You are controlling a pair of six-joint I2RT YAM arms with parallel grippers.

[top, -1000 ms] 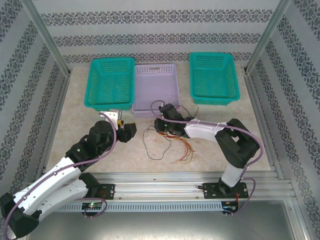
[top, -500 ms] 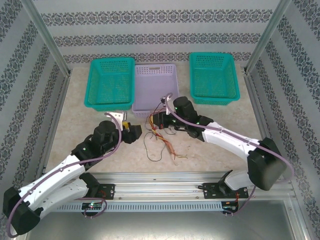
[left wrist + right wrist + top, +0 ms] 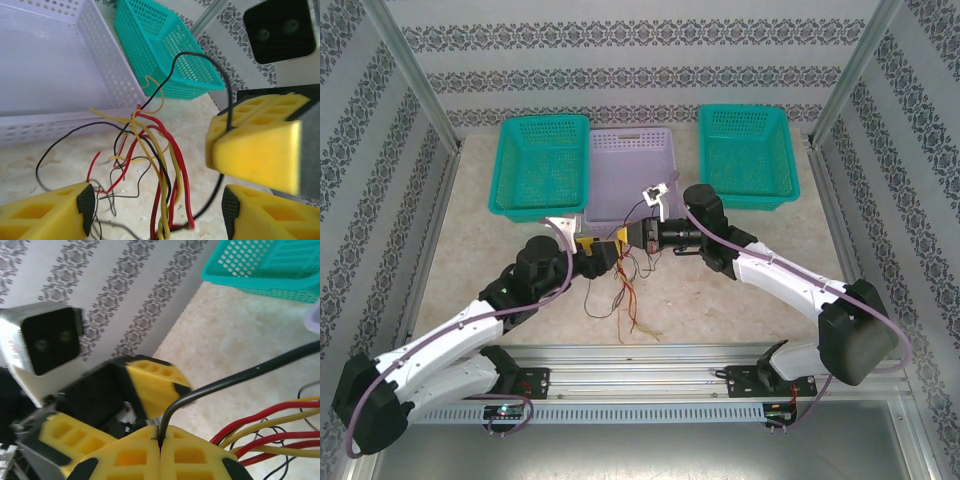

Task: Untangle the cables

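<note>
Lifting the cables (image 3: 623,290) off the table (image 3: 740,300) within the last second, with the right gripper (image 3: 631,238) clamped on a black strand and now raised just before the purple basket (image 3: 665,150), leaving red, yellow and black wires hanging as one bunch instead of sprawling. Closing in with the left gripper (image 3: 605,256), fingers apart around that bunch, gripping nothing yet. Likely setting up a pull-apart. Showing nothing inside the purple basket, the left teal basket (image 3: 510,205) or the right teal basket (image 3: 790,195).

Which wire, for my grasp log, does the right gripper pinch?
The black cable: it enters the seam between the right gripper's shut fingers; red and yellow cables pass beside.
</note>
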